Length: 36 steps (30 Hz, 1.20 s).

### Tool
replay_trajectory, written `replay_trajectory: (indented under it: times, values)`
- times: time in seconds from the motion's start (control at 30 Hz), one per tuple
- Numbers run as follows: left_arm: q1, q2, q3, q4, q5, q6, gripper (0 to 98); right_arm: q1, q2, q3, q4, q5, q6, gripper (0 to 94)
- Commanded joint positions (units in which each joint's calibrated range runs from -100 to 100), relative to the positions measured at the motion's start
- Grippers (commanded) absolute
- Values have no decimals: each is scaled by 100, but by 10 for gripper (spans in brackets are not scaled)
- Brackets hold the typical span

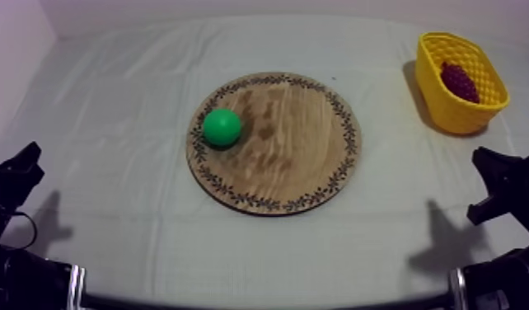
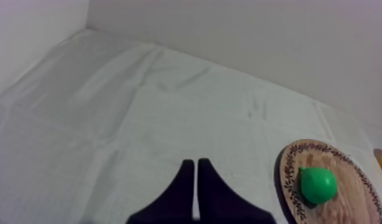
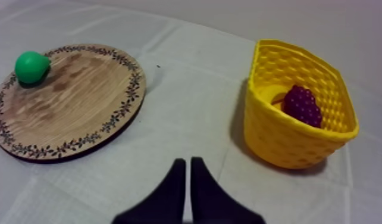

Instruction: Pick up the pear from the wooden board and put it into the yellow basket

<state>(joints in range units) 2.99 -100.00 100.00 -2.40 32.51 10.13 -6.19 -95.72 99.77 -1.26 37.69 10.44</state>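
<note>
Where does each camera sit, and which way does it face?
Top: above the table, slanting down on board, pear, basket; left arm and right arm at lower corners.
Left wrist: on left arm, facing across table to pear on board; left gripper shut.
Right wrist: on right arm, facing board and basket holding grapes; right gripper shut.
Shared: both wrist views catch pear and board.

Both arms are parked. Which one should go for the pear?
Right, probably. The pear lies on the left part of the board, nearer the left gripper, but the basket stands at the right, beside the right gripper, so one arm could pick and drop. Both grippers are shut.
</note>
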Motion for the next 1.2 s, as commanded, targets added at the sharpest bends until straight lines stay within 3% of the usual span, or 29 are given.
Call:
replay_trajectory:
  times: [0.0,0.17,0.57,0.67,0.77,0.87,1.17]
  values:
    - [1,0,0,-2,-1,0,1,-1,-3,1,2,-3,40,7]
    - [1,0,0,-2,-1,0,1,-1,-3,1,2,-3,262,11]
    - [1,0,0,-2,-1,0,1,78,7,-73,-18,-99,304,5]
    - [1,0,0,-2,-1,0,1,27,135,-292,110,-128,266,5]
    - [1,0,0,-2,-1,0,1,-113,523,-750,368,-211,69,5]
    - [1,0,0,-2,-1,0,1,-215,1086,-1460,449,-165,-13,5]
    - [1,0,0,-2,-1,0,1,-855,3083,-4045,770,639,-436,4]
